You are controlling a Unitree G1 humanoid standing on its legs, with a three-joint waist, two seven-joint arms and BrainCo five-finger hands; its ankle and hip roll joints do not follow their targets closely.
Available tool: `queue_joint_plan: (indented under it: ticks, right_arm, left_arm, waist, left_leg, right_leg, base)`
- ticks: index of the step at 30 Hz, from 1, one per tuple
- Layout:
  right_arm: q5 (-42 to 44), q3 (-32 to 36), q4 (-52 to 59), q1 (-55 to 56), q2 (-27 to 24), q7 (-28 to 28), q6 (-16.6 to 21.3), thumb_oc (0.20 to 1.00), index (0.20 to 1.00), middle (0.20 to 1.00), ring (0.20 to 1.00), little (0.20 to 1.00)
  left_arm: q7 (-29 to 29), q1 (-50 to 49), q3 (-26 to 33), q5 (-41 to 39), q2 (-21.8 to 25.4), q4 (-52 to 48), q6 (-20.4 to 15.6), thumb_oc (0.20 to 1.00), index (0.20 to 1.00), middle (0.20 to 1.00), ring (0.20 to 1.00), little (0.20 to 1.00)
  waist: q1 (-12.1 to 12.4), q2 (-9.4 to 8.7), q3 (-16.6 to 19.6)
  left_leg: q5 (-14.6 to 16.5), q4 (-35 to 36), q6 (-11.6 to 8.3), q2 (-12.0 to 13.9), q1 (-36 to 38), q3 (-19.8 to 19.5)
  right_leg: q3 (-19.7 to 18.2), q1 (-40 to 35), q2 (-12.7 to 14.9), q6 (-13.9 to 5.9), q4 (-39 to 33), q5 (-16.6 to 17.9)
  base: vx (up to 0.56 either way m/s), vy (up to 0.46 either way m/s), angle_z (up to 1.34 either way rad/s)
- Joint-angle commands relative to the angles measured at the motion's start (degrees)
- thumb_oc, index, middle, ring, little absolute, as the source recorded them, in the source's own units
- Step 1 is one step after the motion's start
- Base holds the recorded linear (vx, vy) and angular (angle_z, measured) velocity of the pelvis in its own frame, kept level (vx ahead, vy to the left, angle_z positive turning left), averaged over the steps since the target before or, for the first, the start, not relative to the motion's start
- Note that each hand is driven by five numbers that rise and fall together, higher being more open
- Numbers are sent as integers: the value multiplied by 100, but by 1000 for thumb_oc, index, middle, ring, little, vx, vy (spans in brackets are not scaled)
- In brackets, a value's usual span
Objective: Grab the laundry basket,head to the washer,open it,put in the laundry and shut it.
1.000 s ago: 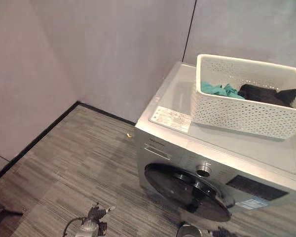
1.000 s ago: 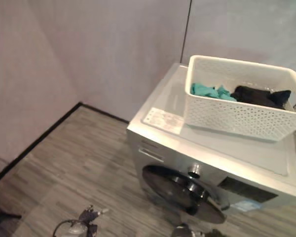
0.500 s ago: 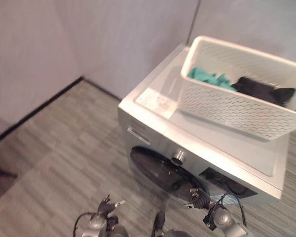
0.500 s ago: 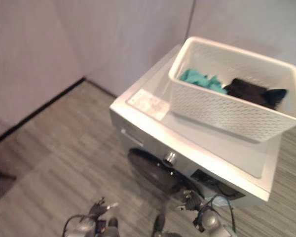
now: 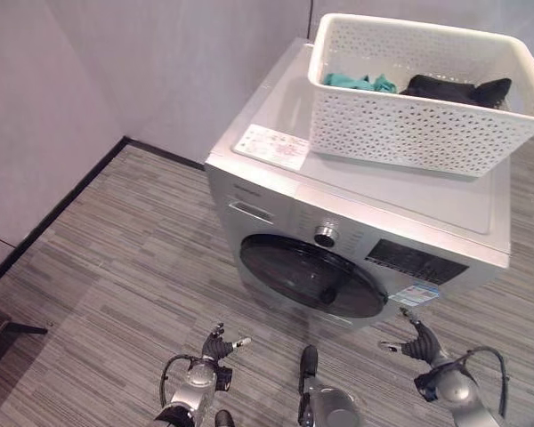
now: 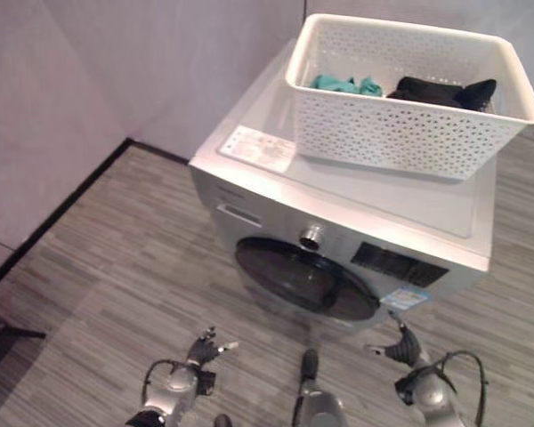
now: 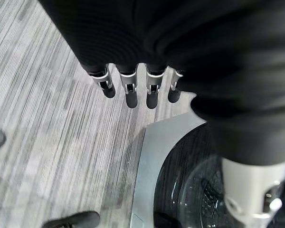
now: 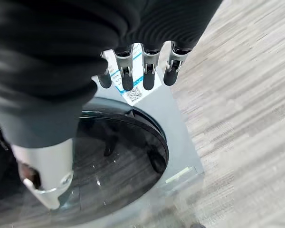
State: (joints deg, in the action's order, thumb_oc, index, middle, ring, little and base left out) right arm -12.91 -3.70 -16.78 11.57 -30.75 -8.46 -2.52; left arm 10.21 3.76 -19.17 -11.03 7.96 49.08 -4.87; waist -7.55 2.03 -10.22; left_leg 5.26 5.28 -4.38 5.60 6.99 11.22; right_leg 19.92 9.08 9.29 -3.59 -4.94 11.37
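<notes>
The white laundry basket [image 5: 418,93] sits on top of the washer [image 5: 356,222], toward its back, with a teal cloth [image 5: 360,82] and a black cloth [image 5: 454,88] lying inside it. The washer's round dark door [image 5: 311,276] is closed, with a silver knob [image 5: 325,235] just above it and a white label sheet [image 5: 273,146] on the top near the front left corner.

The left hand [image 5: 218,342] hangs low over the grey striped floor [image 5: 116,267], in front of the washer and to the left of the door; its fingers [image 7: 128,90] are straight and spread a little, thumb apart, touching nothing. The right hand [image 5: 418,340] hangs low in front of the washer's lower right corner, near the door's right edge; its fingers [image 8: 147,76] are likewise straight and relaxed, thumb held away from them, and it holds nothing. Both hands are well apart from the basket
</notes>
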Motion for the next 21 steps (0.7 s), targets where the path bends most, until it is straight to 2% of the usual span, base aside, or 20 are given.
queue_joint_plan:
  ticks: [1,5,12,21]
  right_arm:
    - [-523,347,-35,-442,-75,-598,1,1000,1000,1000,1000,1000]
    - [-435,548,-306,-528,6,-755,-41,1000,1000,1000,1000,1000]
    - [-451,521,-643,-925,-88,-1021,-70,1000,1000,1000,1000,1000]
    - [-26,43,-812,-1524,60,-1156,83,1000,1000,1000,1000,1000]
  left_arm:
    - [-181,-143,62,-26,208,-152,-157,1000,1000,1000,1000,1000]
    - [-314,-320,36,-116,204,-280,-176,1000,1000,1000,1000,1000]
    - [-449,-460,-103,-264,244,-598,-200,1000,1000,1000,1000,1000]
    - [-558,-564,-338,-802,322,-1073,-282,1000,1000,1000,1000,1000]
  waist:
    - [169,-122,216]
    - [241,-111,225]
    - [373,-74,148]
    - [553,25,-79]
  left_leg:
    - [425,-396,106,64,114,-75]
    - [417,-222,156,-41,221,-107]
    - [379,-189,172,-124,156,-201]
    - [255,-270,150,-154,-186,-375]
  right_leg:
    - [-214,-177,563,-592,155,-451]
    - [-201,-196,695,-651,177,-391]
    - [-135,-184,847,-705,169,-324]
    - [-62,-40,954,-718,124,-265]
  base:
    - [22,81,0]
    - [22,40,4]
    - [0,-4,5]
    - [-36,-22,7]
